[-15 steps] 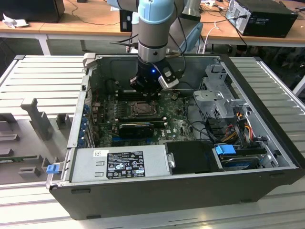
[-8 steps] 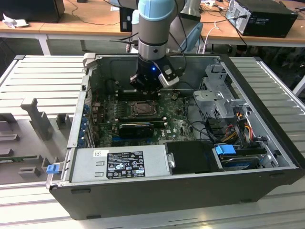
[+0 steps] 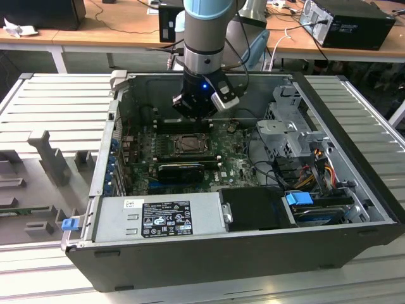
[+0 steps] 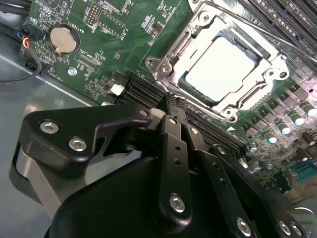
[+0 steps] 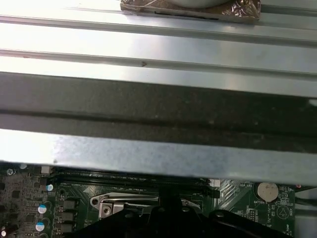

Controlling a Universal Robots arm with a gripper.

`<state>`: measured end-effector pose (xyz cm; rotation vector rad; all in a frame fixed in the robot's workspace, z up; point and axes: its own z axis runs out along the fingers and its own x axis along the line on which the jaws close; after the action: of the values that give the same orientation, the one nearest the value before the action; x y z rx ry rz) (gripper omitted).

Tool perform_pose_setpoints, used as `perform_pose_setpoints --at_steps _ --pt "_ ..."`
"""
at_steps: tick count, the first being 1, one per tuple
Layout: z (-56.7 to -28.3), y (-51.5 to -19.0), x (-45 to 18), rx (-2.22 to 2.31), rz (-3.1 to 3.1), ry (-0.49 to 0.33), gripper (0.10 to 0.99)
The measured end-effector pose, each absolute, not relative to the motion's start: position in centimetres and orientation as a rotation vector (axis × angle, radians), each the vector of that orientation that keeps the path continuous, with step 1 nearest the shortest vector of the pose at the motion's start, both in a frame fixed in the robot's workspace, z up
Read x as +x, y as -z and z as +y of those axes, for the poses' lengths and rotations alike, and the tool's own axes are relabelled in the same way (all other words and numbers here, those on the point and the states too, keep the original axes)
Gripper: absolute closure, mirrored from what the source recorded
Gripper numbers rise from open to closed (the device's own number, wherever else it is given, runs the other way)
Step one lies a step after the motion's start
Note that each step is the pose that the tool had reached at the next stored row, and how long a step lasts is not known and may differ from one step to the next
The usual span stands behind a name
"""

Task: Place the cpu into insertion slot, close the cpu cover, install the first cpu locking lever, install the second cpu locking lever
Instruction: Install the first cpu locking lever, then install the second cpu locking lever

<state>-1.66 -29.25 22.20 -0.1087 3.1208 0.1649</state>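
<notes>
With the cpu (image 4: 218, 67) seated in the insertion slot (image 4: 185, 82) and the cpu cover (image 4: 166, 64) down, the gripper (image 4: 171, 106), fingers pressed together, should press each lever squarely.

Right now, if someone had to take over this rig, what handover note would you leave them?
The gripper: shut, holding nothing, tip beside the socket's edge.
The pale silvery square cpu lies in the black-rimmed square insertion slot on the green motherboard.
The grey-silver windowed metal cpu cover appears to lie flat around it.
Done: cpu placed, cover apparently closed.
Left: both locking levers; whether the thin metal lever rod is latched cannot be told.
</notes>
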Motion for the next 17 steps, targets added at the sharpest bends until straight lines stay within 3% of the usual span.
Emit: perform_pose_setpoints --at_steps 17 --pt "-30.12 -22.2 -1.66 -0.109 3.121 -0.161 0.98"
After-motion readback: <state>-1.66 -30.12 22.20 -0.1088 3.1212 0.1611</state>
